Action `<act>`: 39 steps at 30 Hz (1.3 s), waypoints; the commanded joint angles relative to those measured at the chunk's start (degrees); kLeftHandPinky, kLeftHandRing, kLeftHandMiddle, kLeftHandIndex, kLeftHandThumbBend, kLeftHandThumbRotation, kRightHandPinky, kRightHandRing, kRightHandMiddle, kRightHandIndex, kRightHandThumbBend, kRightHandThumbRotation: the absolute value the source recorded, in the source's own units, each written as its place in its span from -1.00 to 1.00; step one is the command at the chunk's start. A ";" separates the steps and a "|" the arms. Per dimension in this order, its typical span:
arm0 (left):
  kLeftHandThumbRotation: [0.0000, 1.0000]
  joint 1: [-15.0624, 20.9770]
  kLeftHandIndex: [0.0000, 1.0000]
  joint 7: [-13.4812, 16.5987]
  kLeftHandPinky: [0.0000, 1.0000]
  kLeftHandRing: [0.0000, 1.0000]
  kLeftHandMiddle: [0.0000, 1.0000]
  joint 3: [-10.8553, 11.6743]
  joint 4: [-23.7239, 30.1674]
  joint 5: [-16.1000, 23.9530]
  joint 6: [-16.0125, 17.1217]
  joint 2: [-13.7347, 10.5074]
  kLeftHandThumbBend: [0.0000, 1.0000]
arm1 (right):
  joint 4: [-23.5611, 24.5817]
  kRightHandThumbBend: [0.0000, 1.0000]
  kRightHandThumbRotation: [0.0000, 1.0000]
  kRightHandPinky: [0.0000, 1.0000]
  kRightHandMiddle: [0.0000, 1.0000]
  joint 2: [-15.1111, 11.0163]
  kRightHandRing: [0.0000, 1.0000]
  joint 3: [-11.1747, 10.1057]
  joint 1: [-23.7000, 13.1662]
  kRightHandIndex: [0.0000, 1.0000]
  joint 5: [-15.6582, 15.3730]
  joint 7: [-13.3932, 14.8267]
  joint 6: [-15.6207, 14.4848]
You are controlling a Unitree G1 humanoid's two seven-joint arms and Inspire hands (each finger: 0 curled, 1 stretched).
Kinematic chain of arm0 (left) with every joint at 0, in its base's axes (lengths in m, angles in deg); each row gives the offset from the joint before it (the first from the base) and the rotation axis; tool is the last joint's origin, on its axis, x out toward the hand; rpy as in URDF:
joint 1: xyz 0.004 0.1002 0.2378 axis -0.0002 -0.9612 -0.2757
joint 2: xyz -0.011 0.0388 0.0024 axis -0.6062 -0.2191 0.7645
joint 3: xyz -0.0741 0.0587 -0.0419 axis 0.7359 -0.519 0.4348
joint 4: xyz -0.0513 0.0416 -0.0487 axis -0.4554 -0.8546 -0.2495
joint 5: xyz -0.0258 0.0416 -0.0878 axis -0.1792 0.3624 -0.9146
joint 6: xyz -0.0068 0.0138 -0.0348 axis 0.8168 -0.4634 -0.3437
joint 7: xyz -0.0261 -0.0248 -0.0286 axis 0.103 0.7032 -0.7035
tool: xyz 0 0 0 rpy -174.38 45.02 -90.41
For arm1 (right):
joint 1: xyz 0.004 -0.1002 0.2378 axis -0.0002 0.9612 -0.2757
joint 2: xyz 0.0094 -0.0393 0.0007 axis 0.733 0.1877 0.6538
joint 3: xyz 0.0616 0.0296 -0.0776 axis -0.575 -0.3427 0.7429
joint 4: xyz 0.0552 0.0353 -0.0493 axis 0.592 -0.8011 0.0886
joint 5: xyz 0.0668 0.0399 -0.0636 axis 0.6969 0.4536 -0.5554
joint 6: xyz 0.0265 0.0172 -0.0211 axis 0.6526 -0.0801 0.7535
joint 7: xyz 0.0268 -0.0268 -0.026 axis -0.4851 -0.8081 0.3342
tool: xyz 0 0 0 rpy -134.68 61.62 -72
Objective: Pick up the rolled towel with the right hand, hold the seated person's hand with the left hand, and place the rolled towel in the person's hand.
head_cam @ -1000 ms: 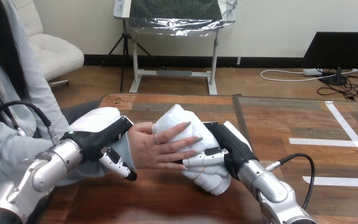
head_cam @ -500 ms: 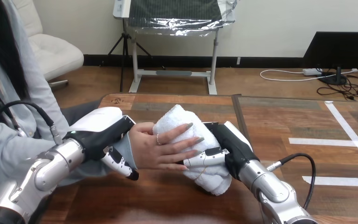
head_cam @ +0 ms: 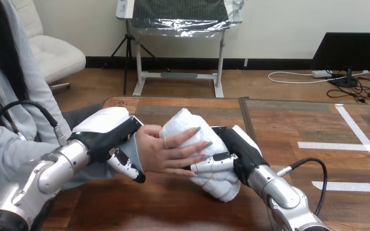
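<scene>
Head view: the white rolled terry towel [head_cam: 182, 126] is at the middle of the brown wooden table [head_cam: 173, 204], gripped by the curled fingers of the right hand [head_cam: 238, 150]. The person's hand [head_cam: 161, 154] lies across the towel's left side, fingers spread. The left hand [head_cam: 107, 137] curls its fingers round the person's wrist [head_cam: 136, 151].

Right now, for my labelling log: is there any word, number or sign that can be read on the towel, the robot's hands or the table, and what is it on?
None can be read.
The rolled towel is plain white.
The left hand and right hand show no legible marks.
The white tape strips on the table carry no lettering.
</scene>
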 commanded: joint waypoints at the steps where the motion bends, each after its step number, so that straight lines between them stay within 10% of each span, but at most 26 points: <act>1: -1.00 10.23 -0.23 0.54 -0.52 -0.40 -0.26 0.77 6.24 -2.38 3.79 3.05 0.67 | 3.04 0.59 -1.00 -0.42 -0.15 2.94 -0.31 2.53 -3.02 -0.09 -0.61 -2.19 3.20; 21: -1.00 9.62 -0.17 0.49 -0.45 -0.33 -0.19 0.92 6.83 -2.02 3.09 2.61 0.69 | 2.80 0.69 -1.00 -0.34 -0.09 2.48 -0.22 3.03 -3.28 -0.06 -1.78 -0.83 3.89; 39: -0.68 8.46 0.31 1.00 0.02 0.16 0.25 0.66 7.95 -0.06 1.52 1.17 0.69 | 2.73 0.86 -0.83 0.08 0.26 1.73 0.21 3.62 -3.68 0.28 -3.60 1.19 2.11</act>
